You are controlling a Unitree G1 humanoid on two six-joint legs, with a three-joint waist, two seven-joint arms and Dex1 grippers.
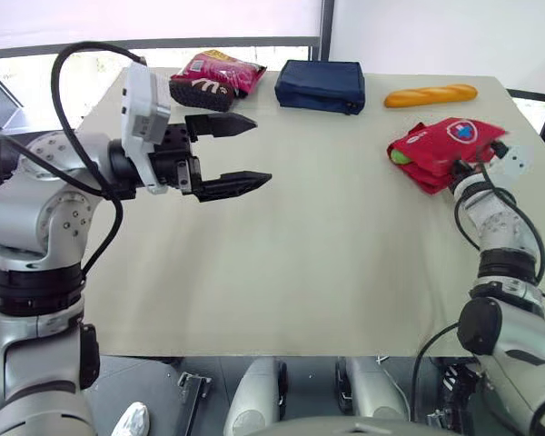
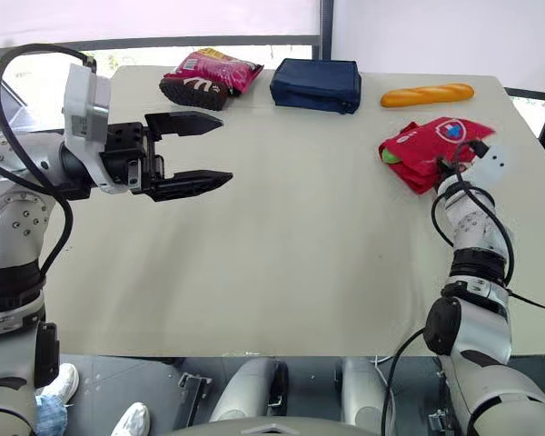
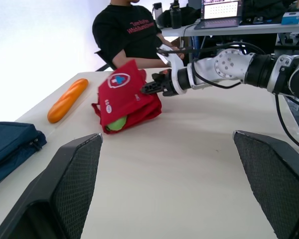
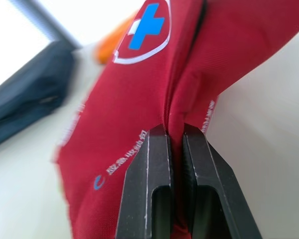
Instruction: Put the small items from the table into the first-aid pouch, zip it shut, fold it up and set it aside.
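The red first-aid pouch (image 1: 440,147) lies folded at the table's right side, a white shield with a blue cross on its top flap and something green showing at its left opening (image 3: 118,123). My right gripper (image 4: 175,137) is shut on a fold of the pouch's red fabric at its near right edge. My left gripper (image 1: 239,154) hangs open and empty above the left part of the table, well away from the pouch.
Along the far edge sit a red snack bag (image 1: 215,79), a navy blue pouch (image 1: 321,85) and an orange baguette-shaped toy (image 1: 431,94). A person in a black shirt (image 3: 129,35) sits beyond the table's right side. The beige tabletop (image 1: 318,263) is bare in the middle and front.
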